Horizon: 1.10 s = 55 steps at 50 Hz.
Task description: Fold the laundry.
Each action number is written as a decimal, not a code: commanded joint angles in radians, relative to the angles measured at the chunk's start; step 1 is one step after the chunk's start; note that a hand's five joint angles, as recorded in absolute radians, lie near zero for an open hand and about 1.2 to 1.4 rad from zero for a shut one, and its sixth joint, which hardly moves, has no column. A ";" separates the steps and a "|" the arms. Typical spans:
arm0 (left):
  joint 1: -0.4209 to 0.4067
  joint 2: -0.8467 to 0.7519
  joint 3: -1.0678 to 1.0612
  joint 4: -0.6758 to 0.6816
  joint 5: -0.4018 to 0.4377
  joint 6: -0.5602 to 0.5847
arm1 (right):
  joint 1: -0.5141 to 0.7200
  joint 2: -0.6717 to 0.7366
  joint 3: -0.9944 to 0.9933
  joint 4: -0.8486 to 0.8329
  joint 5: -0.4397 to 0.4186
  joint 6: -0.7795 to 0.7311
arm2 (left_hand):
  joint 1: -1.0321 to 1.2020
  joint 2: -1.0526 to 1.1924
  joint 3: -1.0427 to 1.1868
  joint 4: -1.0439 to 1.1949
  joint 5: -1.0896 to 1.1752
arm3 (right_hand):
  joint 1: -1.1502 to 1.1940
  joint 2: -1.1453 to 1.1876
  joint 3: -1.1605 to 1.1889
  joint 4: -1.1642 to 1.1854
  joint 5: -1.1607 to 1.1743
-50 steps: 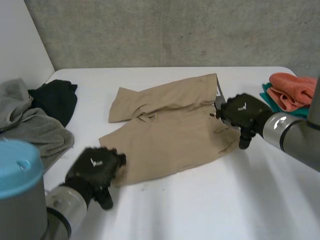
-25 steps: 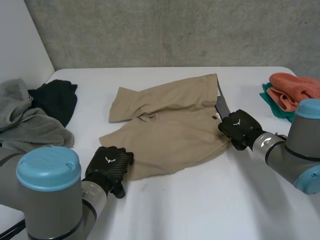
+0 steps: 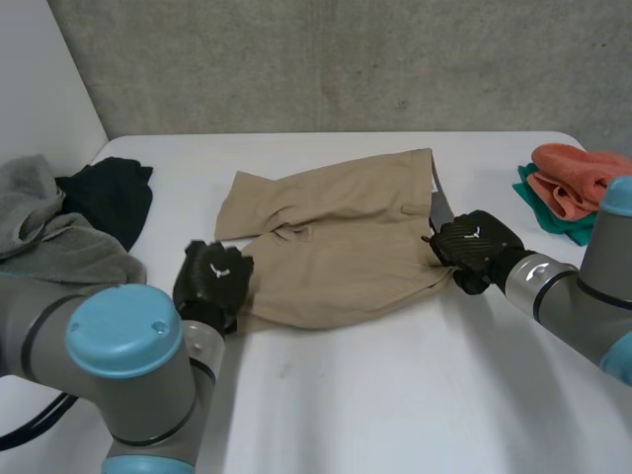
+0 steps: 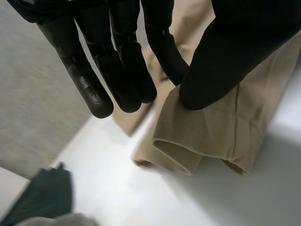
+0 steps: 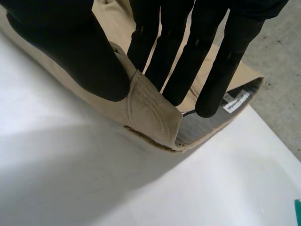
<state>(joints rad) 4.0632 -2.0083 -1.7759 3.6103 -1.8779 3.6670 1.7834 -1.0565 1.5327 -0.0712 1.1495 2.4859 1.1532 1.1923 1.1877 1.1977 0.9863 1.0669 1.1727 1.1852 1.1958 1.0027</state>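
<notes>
Head view: the tan shorts (image 3: 336,232) lie spread mid-tabletop (image 3: 395,395). Your left hand (image 3: 212,279) is at the near leg hem and your right hand (image 3: 472,247) at the near waistband corner. With one grip at each end, the near edge can probably be carried over as a single fold. A grey pile (image 3: 59,247) and a black garment (image 3: 109,197) wait at the left, an orange cloth (image 3: 578,173) and a teal cloth (image 3: 543,202) at the right.

Left wrist view: thumb and fingers (image 4: 164,52) pinch the leg hem (image 4: 188,150), which seems slightly lifted.

Right wrist view: thumb and fingers pinch the waistband (image 5: 153,113), its lining showing.

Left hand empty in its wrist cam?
No, the left hand pinches a leg hem of the tan shorts between thumb and fingers.
</notes>
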 commanded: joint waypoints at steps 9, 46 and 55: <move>0.029 0.414 -0.154 -0.357 0.130 0.044 | -0.022 -0.230 0.043 0.564 0.094 -0.195 | 0.243 0.204 0.209 0.199 0.235 | 0.329 0.224 0.211 0.200 0.219; 0.043 0.030 0.280 -0.296 0.126 0.088 | 0.120 -0.119 -0.060 0.303 0.213 0.016 | 0.191 0.152 0.157 0.147 0.183 | 0.329 0.224 0.211 0.200 0.219; 0.040 0.071 0.193 -0.438 0.108 0.041 | 0.111 -0.131 -0.019 0.255 0.193 0.011 | -0.819 -0.858 -0.854 -0.864 -0.827 | 0.329 0.224 0.211 0.200 0.219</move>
<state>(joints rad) 4.1041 -1.9710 -1.5260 3.2485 -1.7659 3.7409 1.9039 -1.1736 1.4880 0.2040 1.3559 2.5021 0.4611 0.4898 0.5026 0.4922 0.3161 1.0669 1.1727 1.1852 1.1961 1.0215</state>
